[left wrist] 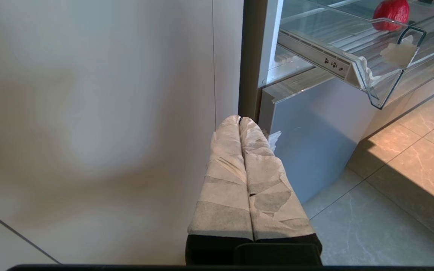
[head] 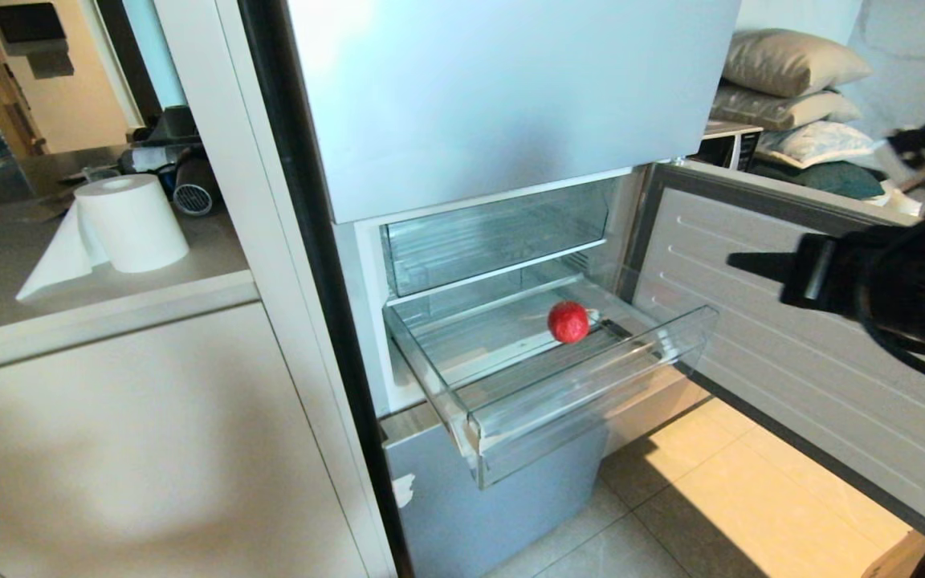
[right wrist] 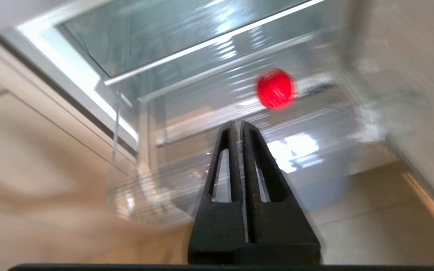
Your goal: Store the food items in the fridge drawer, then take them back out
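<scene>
One red food item [head: 568, 322] lies on the ribbed floor of the pulled-out clear fridge drawer [head: 591, 397], toward its right side. The same red lump [right wrist: 276, 88] shows ahead of my right gripper [right wrist: 238, 123], whose black fingers are shut with nothing between them; it is well clear of the drawer. In the head view that right gripper [head: 739, 262] hovers to the right, in front of the open door. My left gripper [left wrist: 239, 118], wrapped in pale tape, is shut and parked low beside the cabinet; the food item [left wrist: 391, 13] and drawer [left wrist: 386, 90] are up to its right.
The open fridge door [head: 816, 377] stands to the right of the drawer. A second clear bin [head: 495, 233] sits above the drawer. A counter [head: 93, 273] with a paper roll [head: 132, 222] is at left. Tiled floor [head: 711, 498] lies below.
</scene>
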